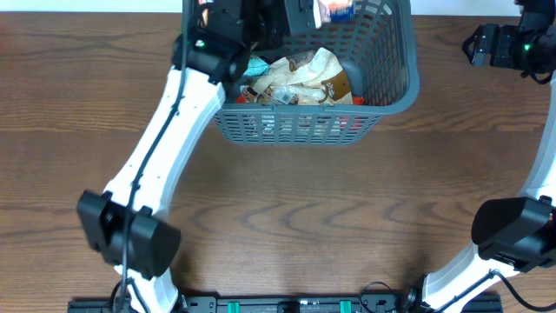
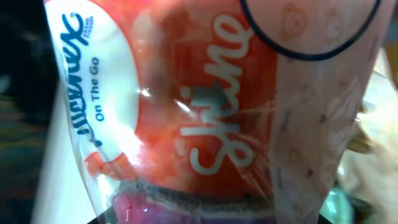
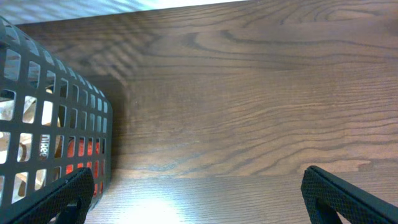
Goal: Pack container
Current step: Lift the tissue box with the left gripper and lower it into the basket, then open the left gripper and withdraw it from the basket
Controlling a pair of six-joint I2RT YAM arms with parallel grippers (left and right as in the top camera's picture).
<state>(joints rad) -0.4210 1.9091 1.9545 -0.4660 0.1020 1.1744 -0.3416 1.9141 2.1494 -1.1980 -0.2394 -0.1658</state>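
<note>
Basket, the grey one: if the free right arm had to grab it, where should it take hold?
Probably the basket's rolled rim on its right wall, coming from the right and above, one finger inside and one outside. The rim is a firm lip, the slotted wall is thin, and that side faces the open right gripper across the table.

The basket [image 1: 304, 126] is matt slotted plastic, the table [image 1: 347, 217] grained wood, the tissue pack [image 2: 186, 124] glossy crinkled film.
</note>
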